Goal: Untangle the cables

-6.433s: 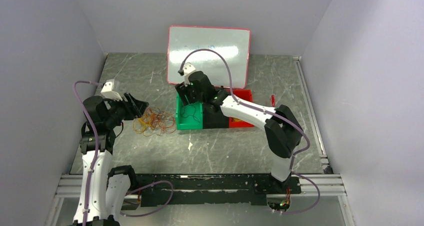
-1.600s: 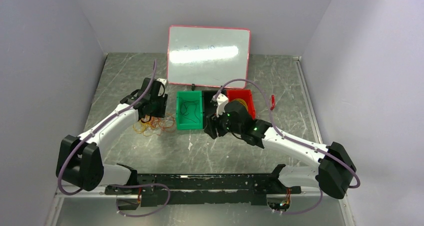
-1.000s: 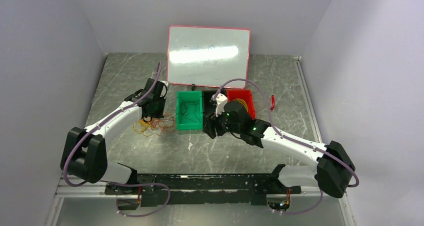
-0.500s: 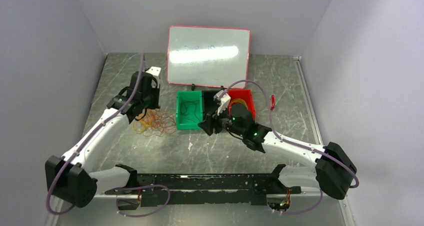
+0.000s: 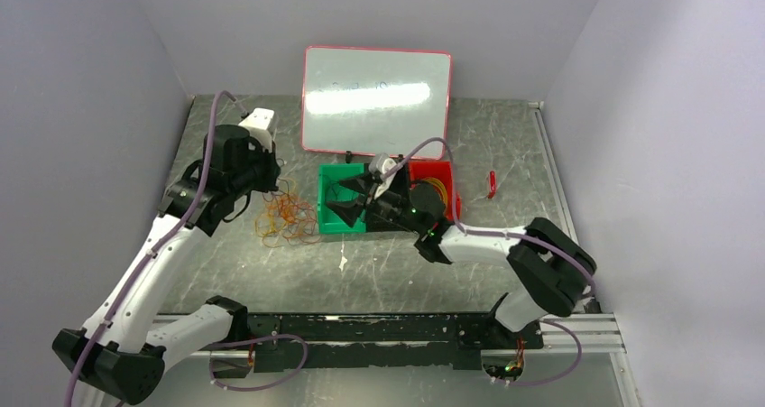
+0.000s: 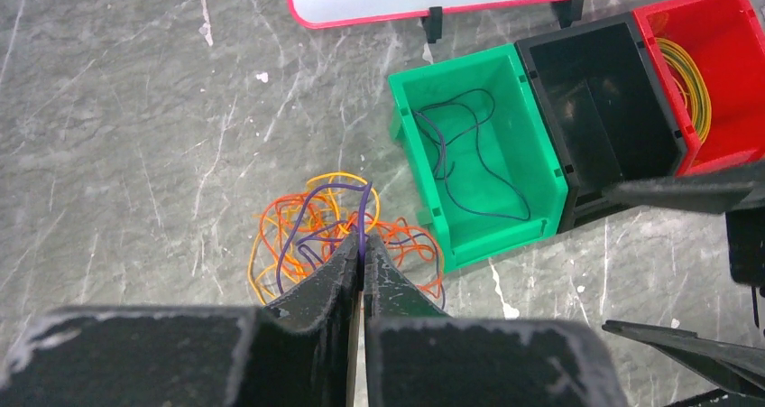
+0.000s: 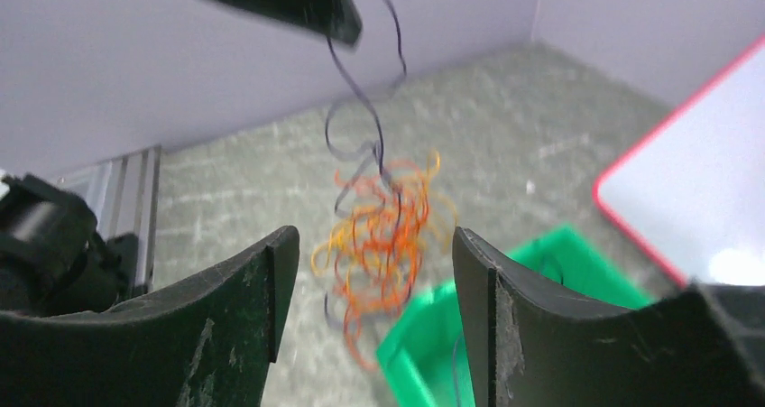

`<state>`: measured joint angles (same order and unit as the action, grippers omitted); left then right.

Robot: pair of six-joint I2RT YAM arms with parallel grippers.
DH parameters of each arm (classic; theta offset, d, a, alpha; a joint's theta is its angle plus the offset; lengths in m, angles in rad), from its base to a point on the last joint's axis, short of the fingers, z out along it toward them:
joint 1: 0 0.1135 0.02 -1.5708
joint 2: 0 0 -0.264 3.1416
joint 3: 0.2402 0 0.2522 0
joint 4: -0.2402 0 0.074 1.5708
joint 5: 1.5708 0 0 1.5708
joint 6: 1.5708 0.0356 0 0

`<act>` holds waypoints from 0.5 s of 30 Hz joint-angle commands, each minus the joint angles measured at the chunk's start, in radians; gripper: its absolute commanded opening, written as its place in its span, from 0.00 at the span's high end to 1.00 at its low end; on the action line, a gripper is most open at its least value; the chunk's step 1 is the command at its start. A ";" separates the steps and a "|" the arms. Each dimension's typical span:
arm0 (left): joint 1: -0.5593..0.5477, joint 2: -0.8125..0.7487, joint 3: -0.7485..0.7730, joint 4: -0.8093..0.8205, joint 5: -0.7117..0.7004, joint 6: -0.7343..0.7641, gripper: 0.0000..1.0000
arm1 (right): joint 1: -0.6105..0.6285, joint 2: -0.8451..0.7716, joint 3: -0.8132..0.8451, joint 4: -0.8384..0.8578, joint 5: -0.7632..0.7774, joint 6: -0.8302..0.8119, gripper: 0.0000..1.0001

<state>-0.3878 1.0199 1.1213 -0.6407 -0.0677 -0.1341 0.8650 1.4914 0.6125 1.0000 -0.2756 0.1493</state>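
Observation:
The cables (image 6: 311, 235) lie in a tangle of orange-red and yellow loops on the grey table, left of the green bin (image 6: 550, 190). My left gripper (image 6: 362, 243) hangs above the pile, shut on a thin purple cable (image 6: 363, 208) that rises out of the tangle. In the top view the left gripper (image 5: 271, 180) sits just above and behind the cables (image 5: 287, 217). My right gripper (image 5: 345, 199) is open over the green bin, facing the pile. In the right wrist view the cables (image 7: 383, 235) show between the spread fingers of the right gripper (image 7: 370, 281).
A green bin (image 5: 323, 199) holding a dark cable, a black bin (image 6: 600, 118) and a red bin (image 6: 731, 28) with yellow loops stand in a row. A red-framed whiteboard (image 5: 376, 100) leans behind them. A small red object (image 5: 492, 183) lies to the right.
The left gripper has pulled up and back from the pile, drawing the purple cable up with it. The right arm has swung left over the green bin and its jaws have stayed open.

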 commanded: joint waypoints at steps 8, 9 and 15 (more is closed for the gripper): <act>-0.003 -0.046 0.086 -0.084 -0.031 0.001 0.93 | 0.011 0.268 0.332 0.183 -0.173 -0.084 0.26; -0.003 -0.050 0.093 -0.096 -0.050 -0.004 0.93 | 0.014 0.294 0.356 0.183 -0.186 -0.082 0.26; -0.003 -0.075 0.101 -0.121 -0.059 -0.023 0.93 | 0.051 0.452 0.554 0.123 -0.229 -0.063 0.26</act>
<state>-0.3878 0.9676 1.1931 -0.7380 -0.1112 -0.1410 0.8883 1.8736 1.0618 1.1339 -0.4633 0.0895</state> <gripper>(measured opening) 0.078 0.741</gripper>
